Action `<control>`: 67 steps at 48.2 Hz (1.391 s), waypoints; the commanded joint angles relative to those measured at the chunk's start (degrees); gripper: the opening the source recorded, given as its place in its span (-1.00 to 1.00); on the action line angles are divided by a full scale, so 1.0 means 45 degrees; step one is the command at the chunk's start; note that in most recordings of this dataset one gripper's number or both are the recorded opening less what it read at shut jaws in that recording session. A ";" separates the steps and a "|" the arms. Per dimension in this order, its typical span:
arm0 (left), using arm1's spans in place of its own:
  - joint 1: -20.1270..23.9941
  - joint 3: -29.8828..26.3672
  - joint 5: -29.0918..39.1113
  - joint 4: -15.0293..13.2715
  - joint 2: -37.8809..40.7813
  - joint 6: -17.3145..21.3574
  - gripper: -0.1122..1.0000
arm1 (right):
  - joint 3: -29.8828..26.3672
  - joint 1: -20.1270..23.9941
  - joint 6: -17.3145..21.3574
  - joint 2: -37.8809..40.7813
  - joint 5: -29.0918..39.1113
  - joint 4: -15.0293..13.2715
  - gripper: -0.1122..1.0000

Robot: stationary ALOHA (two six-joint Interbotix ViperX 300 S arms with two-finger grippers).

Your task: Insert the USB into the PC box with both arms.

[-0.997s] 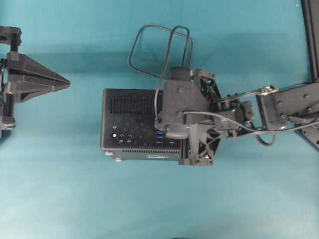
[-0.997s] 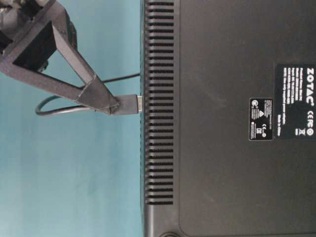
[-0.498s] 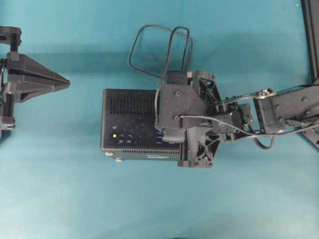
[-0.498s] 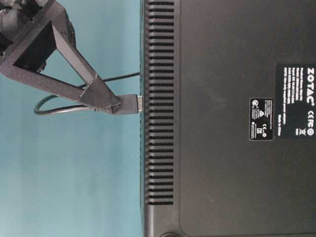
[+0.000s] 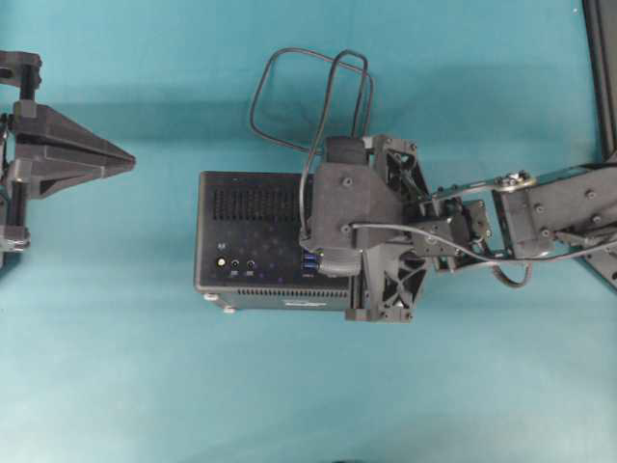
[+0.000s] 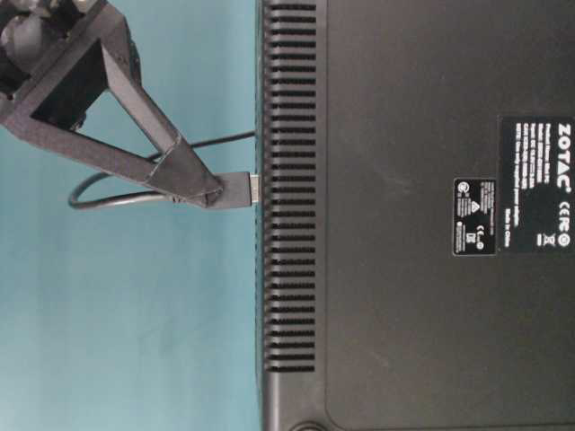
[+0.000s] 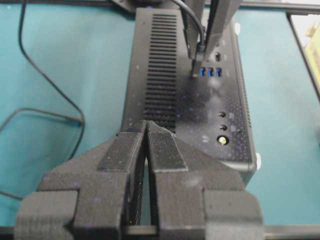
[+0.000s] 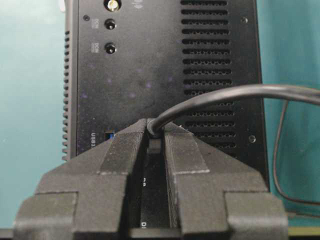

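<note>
At centre frame, the right gripper [image 5: 310, 253] is clamping the USB plug [image 6: 235, 189] over the PC box [image 5: 253, 241].
Compared with a second ago, almost nothing is changing: the plug tip is staying at the box's blue ports [image 7: 210, 72], while the left gripper [image 5: 128, 160], jaws together and empty, is idling at the left edge.

overhead straight down, table-level close side-on, wrist views share PC box [image 7: 200, 100]

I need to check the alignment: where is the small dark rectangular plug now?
In the table-level view, the small dark rectangular plug is left of centre, pinched by the right gripper, its tip at the black PC box.
</note>
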 commanded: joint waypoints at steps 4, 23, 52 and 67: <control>-0.0039 -0.0176 -0.0117 0.0039 0.0020 0.0000 -0.66 | -0.0137 0.0410 0.0137 -0.0078 -0.0098 0.0078 -0.59; -0.0039 -0.0156 -0.0117 0.0039 0.0000 0.0020 -0.66 | -0.0195 0.0527 0.0156 -0.0449 -0.0234 0.0117 -0.58; -0.0020 -0.0215 -0.0117 0.0059 -0.0020 0.0000 -0.66 | 0.0762 -0.0039 0.0723 -0.1797 -0.2539 0.0117 0.20; -0.0020 -0.0254 -0.0117 0.0039 -0.0020 0.0000 -0.66 | 0.2461 -0.0332 0.1289 -0.1816 -0.5879 0.0117 0.19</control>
